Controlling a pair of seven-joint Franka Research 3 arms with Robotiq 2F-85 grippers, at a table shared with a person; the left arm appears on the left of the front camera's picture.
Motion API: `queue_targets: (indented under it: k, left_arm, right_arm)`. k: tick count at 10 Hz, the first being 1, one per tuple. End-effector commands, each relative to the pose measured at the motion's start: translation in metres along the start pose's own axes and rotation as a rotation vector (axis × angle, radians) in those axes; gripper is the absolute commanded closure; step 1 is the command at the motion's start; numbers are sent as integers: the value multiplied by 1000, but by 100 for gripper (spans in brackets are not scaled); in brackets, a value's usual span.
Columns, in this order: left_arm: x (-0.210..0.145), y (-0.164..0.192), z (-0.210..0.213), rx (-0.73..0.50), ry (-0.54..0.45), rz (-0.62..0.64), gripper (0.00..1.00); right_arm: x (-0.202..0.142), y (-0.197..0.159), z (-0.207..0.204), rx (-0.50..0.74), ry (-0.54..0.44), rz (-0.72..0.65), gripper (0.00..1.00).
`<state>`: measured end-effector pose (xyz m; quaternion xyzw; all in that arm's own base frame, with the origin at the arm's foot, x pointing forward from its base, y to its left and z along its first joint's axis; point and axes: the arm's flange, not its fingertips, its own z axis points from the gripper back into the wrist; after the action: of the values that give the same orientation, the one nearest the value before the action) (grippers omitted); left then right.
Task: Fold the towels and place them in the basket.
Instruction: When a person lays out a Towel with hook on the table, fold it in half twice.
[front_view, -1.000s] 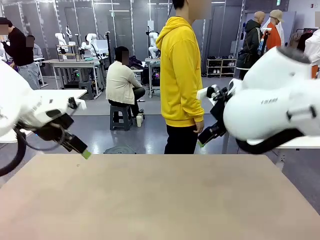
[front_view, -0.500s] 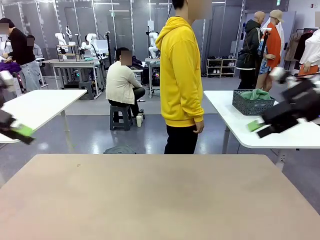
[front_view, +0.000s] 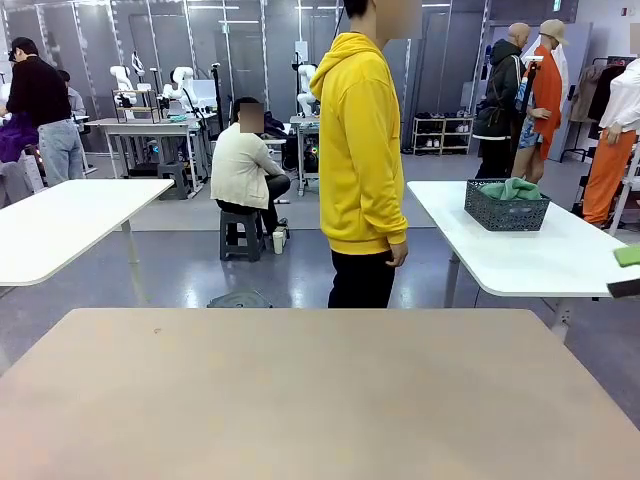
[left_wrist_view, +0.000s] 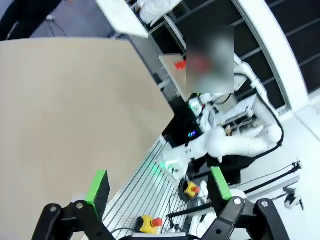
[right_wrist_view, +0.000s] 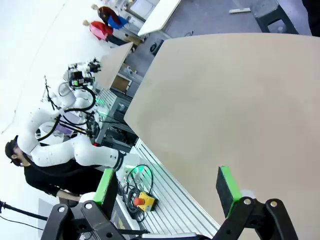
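Note:
The dark grey lattice basket (front_view: 506, 207) stands on a white side table (front_view: 520, 255) at the back right, and a sea-green towel (front_view: 511, 187) lies heaped in it. Two fingertips of my right gripper (front_view: 626, 272) poke in at the right edge of the front view, far from the basket. In the right wrist view the right gripper (right_wrist_view: 166, 186) is open, with nothing between its green pads (right_wrist_view: 226, 187). My left gripper (left_wrist_view: 158, 184) is open too, hanging past the edge of the beige table (left_wrist_view: 65, 110) with nothing in it.
The beige table (front_view: 320, 390) in front of me is bare. A person in a yellow hoodie (front_view: 360, 150) stands at its far side, hands down. Another white table (front_view: 60, 225) stands at the back left. Red stop buttons (right_wrist_view: 138, 201) lie below the table's edge.
Both arms have swung outward from over the table, the left one off the picture's left, the right one to its right edge. The basket behind the right arm has come into sight.

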<state>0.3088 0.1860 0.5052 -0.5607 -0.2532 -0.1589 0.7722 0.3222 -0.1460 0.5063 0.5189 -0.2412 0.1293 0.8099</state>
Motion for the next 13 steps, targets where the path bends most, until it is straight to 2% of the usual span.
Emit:
queue_targets:
  k: [1, 3, 5, 7, 8, 13]
  left_arm:
    - [0, 14, 16, -53, -70, -3, 0]
    - [-12, 25, 31, -40, -115, 21, 0]
    - [-14, 29, 34, -32, -133, 26, 0]
    - [-9, 33, 26, 42, -136, 33, 0]
    - [-20, 32, 31, -12, -130, 51, 0]
    - [-20, 32, 31, -12, -130, 51, 0]
  right_arm:
    - [-11, -16, 12, 32, -35, -8, 0]
    - [-26, -24, 30, 33, -71, -33, 0]
    - [-28, -24, 31, 30, -79, -34, 0]
    - [-24, -26, 26, -11, -107, -24, 0]
    - [-30, -26, 37, 16, -76, -60, 0]
    - [-30, -26, 37, 16, -76, -60, 0]
